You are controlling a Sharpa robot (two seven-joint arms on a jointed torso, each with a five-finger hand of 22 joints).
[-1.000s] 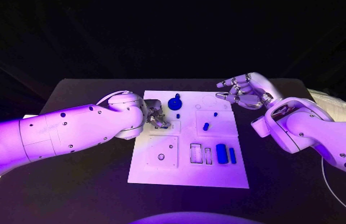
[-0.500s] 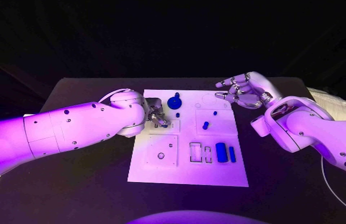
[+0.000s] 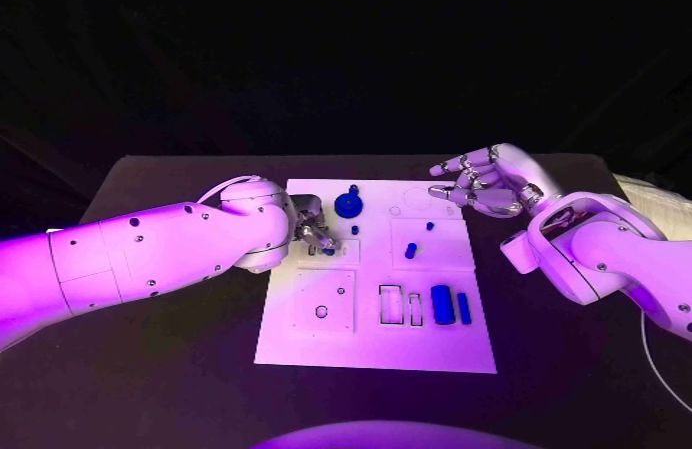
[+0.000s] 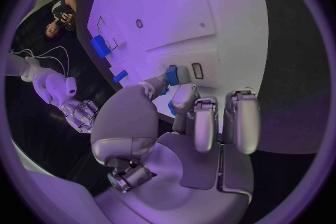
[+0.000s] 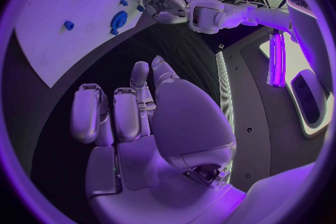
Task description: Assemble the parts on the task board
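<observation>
The left hand [image 3: 307,233] is down on the task board [image 3: 378,344] near its left edge, toward the far end, with thumb and a finger pinching a small blue part [image 4: 171,74] right beside a rectangular slot (the left wrist view shows this best). In the middle of the board's far end stands a round blue part [image 3: 349,206], with a small blue peg [image 3: 411,251] just in front of it. Along the board's right edge, nearer the front, a blue block [image 3: 440,304] and a slim blue bar [image 3: 463,307] lie side by side. The right hand [image 3: 486,186] hovers over the surface just off the board's far right corner, fingers loosely curled and apart, holding nothing.
</observation>
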